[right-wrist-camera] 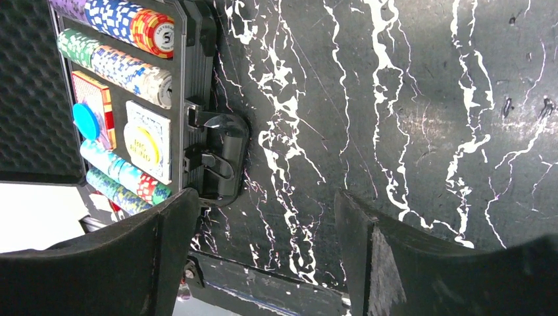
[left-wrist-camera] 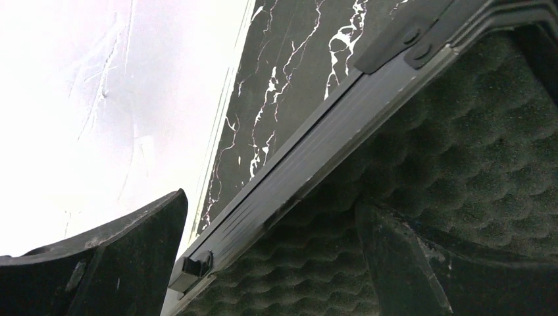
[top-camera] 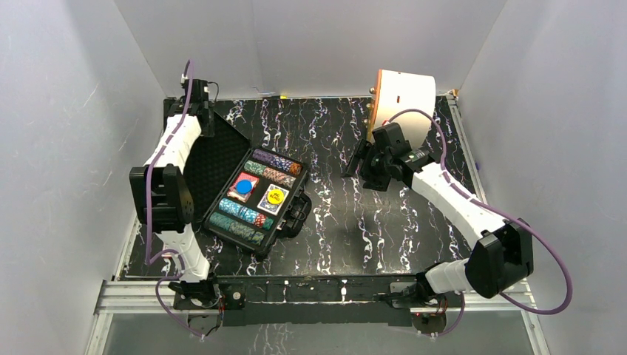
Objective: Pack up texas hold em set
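The black case (top-camera: 214,159) lies open at the left of the table, its foam-lined lid (left-wrist-camera: 460,131) standing up. Its tray holds rows of multicoloured poker chips (top-camera: 277,168) (right-wrist-camera: 125,26), a red deck (right-wrist-camera: 92,92) with a blue button (top-camera: 242,185) (right-wrist-camera: 85,120) on it, and another deck with a yellow button (top-camera: 273,197) (right-wrist-camera: 145,143). The handle (top-camera: 296,214) (right-wrist-camera: 220,155) faces the table's middle. My left gripper (top-camera: 198,103) (left-wrist-camera: 276,257) is open, one finger on each side of the lid's rim (left-wrist-camera: 309,158). My right gripper (top-camera: 360,164) (right-wrist-camera: 263,250) hangs open over bare table, right of the case.
A large white cylinder with an orange face (top-camera: 403,103) stands at the back right, just behind my right wrist. White walls close in the black marbled table (top-camera: 333,222) on three sides. A metal rail (top-camera: 296,288) runs along the near edge.
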You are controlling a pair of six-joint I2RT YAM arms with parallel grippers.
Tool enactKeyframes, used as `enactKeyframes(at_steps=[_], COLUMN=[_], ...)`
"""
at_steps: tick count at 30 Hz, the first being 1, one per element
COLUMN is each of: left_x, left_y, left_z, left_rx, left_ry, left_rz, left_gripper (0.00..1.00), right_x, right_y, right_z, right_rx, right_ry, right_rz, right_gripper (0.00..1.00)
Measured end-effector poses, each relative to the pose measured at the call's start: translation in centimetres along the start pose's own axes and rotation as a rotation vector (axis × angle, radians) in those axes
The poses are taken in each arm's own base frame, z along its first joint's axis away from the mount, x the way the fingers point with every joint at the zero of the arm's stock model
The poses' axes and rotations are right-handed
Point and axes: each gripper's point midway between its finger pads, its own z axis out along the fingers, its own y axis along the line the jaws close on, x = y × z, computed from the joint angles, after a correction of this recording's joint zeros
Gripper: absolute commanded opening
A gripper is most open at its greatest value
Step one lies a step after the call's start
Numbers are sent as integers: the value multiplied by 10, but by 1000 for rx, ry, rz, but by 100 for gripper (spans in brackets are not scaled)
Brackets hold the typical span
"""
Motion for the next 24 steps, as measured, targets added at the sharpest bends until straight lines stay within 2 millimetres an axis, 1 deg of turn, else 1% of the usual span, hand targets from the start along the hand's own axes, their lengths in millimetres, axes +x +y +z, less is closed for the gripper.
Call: enactKeyframes(at_steps=[6, 9, 12, 14, 17, 18, 20, 24], left_x=[-3, -5, -2, -2, -3, -4, -6, -7], left_y=[-5, -13, -26, -30, -27, -25, -21, -18], left_z=[1, -1, -4, -6, -8, -10, -14, -20], left_rx=[37, 96, 178, 205, 229, 233, 241, 272], left_ry=[-6, -11, -4, -2, 4, 6, 12, 19], left_rz=[49, 63, 85, 101, 108, 111, 108, 92], left_gripper=[94, 91, 87, 79, 62, 57, 53, 52], right_x=[5, 7, 6, 6, 5, 5, 4, 0], right_y=[1, 2, 2, 2, 1, 1, 0, -1], right_z=[0, 1, 1, 1, 1, 1, 1, -1], right_rx=[8, 12, 20, 24, 28, 29, 33, 37], right_ry=[15, 16, 9, 4, -1, -2, -9, -30], right_rz=[38, 47, 57, 57, 57, 57, 56, 52], right_gripper=[80, 80, 80, 80, 80, 80, 80, 80])
